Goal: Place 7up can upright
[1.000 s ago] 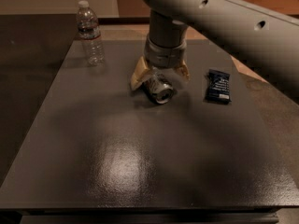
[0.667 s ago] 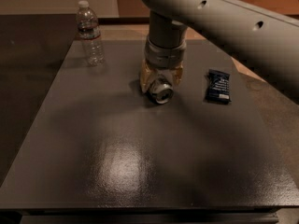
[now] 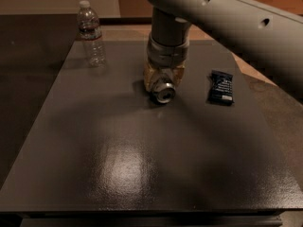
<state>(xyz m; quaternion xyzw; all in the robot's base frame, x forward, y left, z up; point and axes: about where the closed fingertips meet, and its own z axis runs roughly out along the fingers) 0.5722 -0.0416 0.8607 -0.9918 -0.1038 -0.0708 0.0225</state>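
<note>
7up can on table, in end effector | water bottle back-left | snack packet right

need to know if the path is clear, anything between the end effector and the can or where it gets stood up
Nothing visible. The end effector grips the can, lying on its side on the table. The bottle stands back left and the packet lies to the right, both apart from it.
</note>
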